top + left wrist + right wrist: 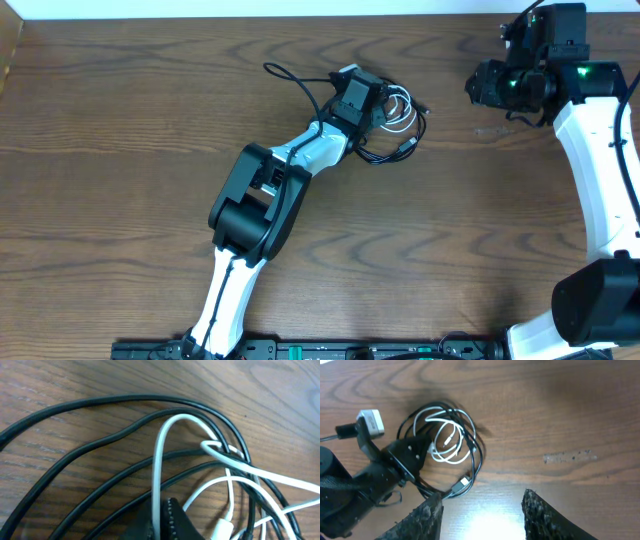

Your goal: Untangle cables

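Your left pincer [158, 521] pinched the white cable [156, 470] amid black cable [140, 396] loops.
Your right pincer [482, 496] gaped empty, well apart.

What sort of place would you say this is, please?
Probably a robotics test bench: a left arm and a right arm stand at a wood-grain table, with a tangle of cables on it.

You are looking at a dark brown wooden table [120, 120] with strong, wavy grain. A pale scuff mark [570, 456] sits toward its right edge. Bright glare [485, 521] whitens the wood in the right wrist view. A light strip [250, 8] runs beyond the far edge.
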Tool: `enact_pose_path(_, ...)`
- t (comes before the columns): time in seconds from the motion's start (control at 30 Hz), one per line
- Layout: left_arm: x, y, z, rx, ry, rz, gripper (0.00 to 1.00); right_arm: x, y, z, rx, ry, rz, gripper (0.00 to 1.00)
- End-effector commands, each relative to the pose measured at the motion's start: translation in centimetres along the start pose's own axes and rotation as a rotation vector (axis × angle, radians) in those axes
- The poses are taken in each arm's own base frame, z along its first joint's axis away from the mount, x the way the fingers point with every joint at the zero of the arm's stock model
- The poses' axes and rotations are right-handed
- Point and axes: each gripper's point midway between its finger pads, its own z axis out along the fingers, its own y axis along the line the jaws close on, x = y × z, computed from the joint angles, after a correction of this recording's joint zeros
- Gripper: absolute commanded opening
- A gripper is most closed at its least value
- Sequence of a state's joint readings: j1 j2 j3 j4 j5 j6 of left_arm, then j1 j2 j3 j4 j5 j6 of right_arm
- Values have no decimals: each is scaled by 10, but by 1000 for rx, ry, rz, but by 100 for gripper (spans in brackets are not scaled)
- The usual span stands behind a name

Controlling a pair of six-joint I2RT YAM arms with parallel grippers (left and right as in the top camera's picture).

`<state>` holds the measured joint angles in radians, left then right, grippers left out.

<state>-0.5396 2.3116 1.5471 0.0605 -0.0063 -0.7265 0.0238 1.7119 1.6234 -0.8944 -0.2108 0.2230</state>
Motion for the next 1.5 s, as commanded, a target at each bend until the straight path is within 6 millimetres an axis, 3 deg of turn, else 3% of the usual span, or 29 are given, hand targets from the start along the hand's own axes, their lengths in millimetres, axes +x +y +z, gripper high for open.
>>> enact_pose_path(0.0,14,14,-2,-53,55,88,8,1,0,6,1,2,-17,48)
enact_pose_path(0.07,9,11,-14,-62,66,129,8,-1,1,6,-2,-5,-19,48)
enact_pose_path(0.2,-6,-3,-60,-65,87,223,7,-4,5,6,-17,-17,-20,49)
enact_pose_path(0.43,-25,-56,-161,136,127,423,7,-6,31,9,-77,-36,-56,50)
enact_pose_path(0.67,-37,-94,-241,321,88,525,7,-2,53,11,-106,-38,-98,52)
enact_pose_path(1.03,-84,-122,-323,459,-121,484,8,4,80,10,-260,-6,-111,54)
enact_pose_path(1.2,-105,-133,-357,628,-151,429,8,13,93,23,-358,50,-119,55)
enact_pose_path(1.27,-118,-130,-366,679,-155,384,7,19,107,27,-458,78,-157,56)
enact_pose_path(1.37,-129,-125,-372,726,-149,343,8,22,112,33,-500,96,-164,56)
enact_pose_path(1.47,-135,-118,-374,737,-146,338,7,26,130,23,-629,87,-256,59)
